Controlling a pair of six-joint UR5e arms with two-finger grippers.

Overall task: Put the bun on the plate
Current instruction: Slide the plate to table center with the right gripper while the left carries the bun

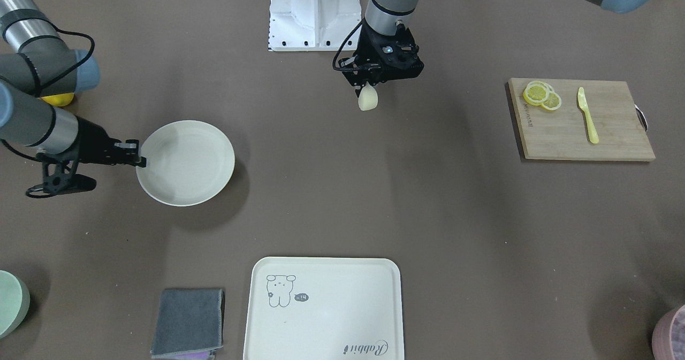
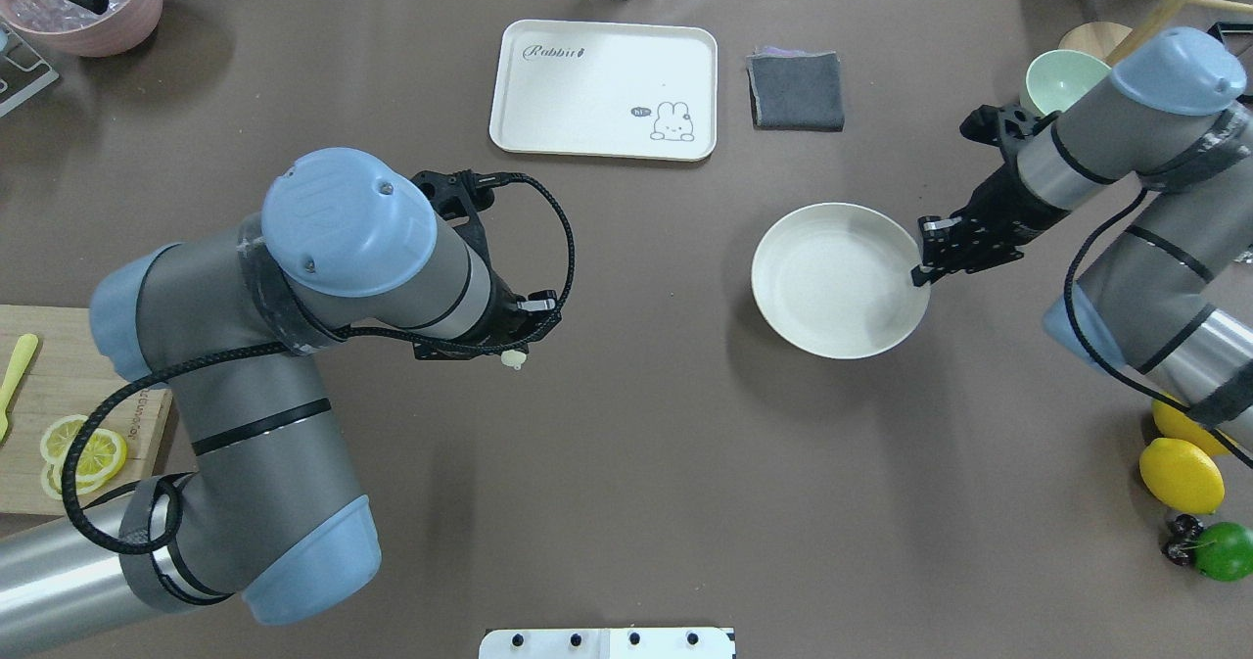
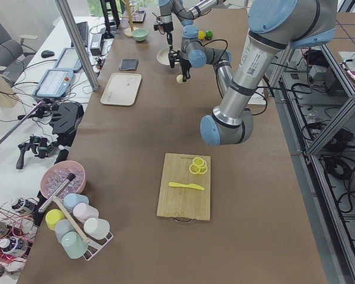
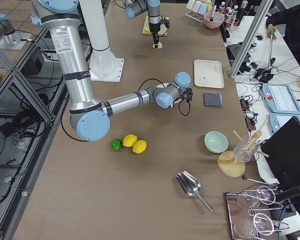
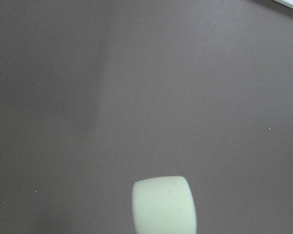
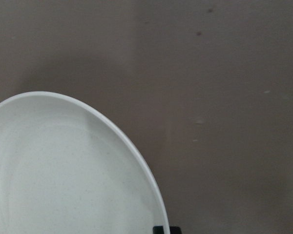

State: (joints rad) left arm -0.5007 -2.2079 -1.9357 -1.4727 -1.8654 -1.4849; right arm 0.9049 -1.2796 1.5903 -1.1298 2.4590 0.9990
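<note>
The bun [image 1: 367,99] is a small pale cream block that hangs above the brown table. My left gripper [image 1: 369,86] is shut on its top. The overhead view shows only a bit of the bun [image 2: 512,358] under the wrist, and in the left wrist view the bun [image 5: 163,204] fills the bottom middle over bare table. The round cream-white plate [image 1: 184,162] lies well off toward my right arm's side. My right gripper [image 1: 140,155] is shut on its rim, with the same pinch in the overhead view at my right gripper [image 2: 921,272] on the plate [image 2: 837,279]. The plate [image 6: 73,175] is empty.
A cream tray [image 1: 321,306] with a rabbit drawing and a folded grey cloth [image 1: 187,322] lie on the far side from the robot. A wooden board [image 1: 580,130] holds lemon slices [image 1: 541,94] and a yellow knife [image 1: 587,115]. Lemons [image 2: 1180,473] and a lime [image 2: 1224,549] sit by my right arm.
</note>
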